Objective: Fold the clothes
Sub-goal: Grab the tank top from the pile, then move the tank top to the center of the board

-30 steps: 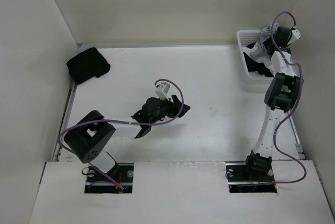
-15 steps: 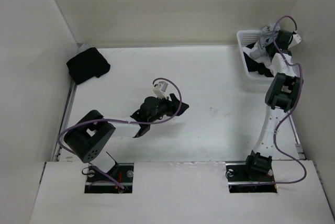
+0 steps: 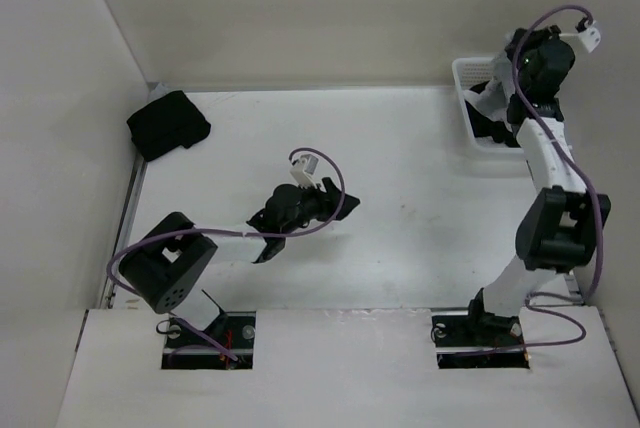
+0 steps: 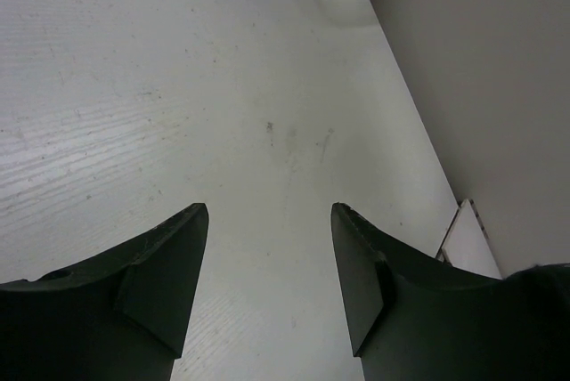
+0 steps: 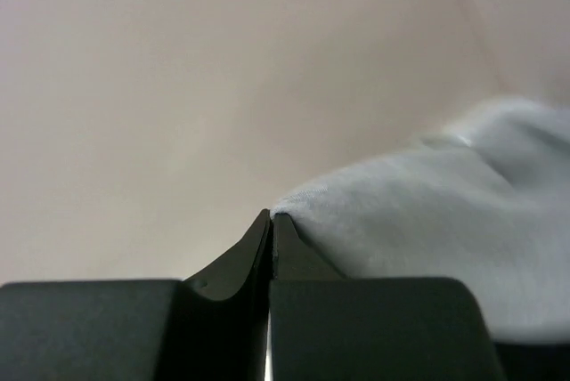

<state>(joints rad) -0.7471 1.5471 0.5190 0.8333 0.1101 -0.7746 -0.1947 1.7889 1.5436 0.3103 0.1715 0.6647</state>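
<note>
folding has not begun: the grey t-shirt [image 5: 419, 221] is being lifted out of the basket [image 3: 462, 70] at the far right corner of the bench [image 3: 400, 148], not yet laid flat. what is left is to finish lifting it out, spread it and fold it. the right arm reaches far forward over the basket, and the right hand [image 5: 270, 230] has its fingers pressed together, seemingly pinching the shirt's edge, though the close view is unclear. the left hand [image 4: 269, 212] hovers over mid-bench, fingers apart and empty.

Top view: bright, even, diffuse overhead light, faint soft shadows on table [image 3: 400, 148]. Left wrist: sharp, slight glare lower left. Right wrist: dimmer, T-shirt [image 5: 419, 221] soft, blurred toward upper right.
</note>
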